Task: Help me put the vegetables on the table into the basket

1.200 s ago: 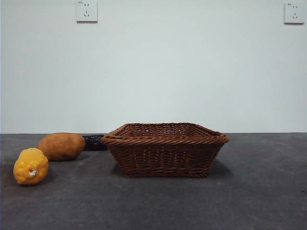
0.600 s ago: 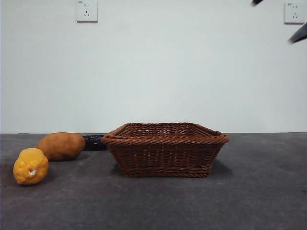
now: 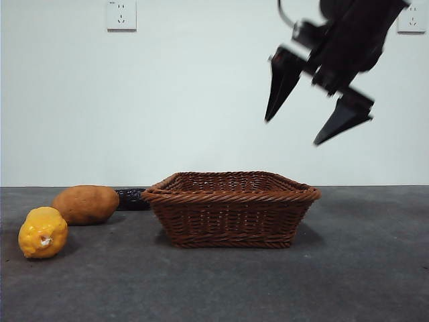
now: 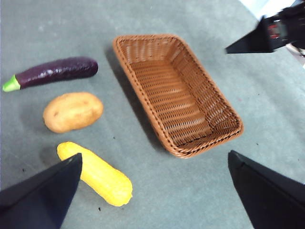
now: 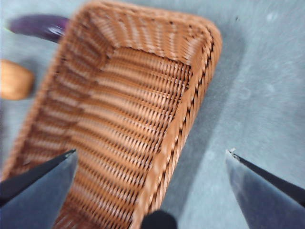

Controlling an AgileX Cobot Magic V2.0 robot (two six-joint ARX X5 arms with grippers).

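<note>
The empty wicker basket stands mid-table; it also shows in the left wrist view and the right wrist view. Left of it lie the yellow corn, the potato and, behind, the purple eggplant. My right gripper is open and empty, high above the basket's right part; it also shows in the left wrist view. My left gripper is open and empty, high over the table, out of the front view.
The dark grey table runs wide on both sides of the basket. Two wall sockets sit on the white wall behind.
My right arm has come down from the top right corner into the front view and now hangs over the basket's right side. The vegetables and basket have not moved.
</note>
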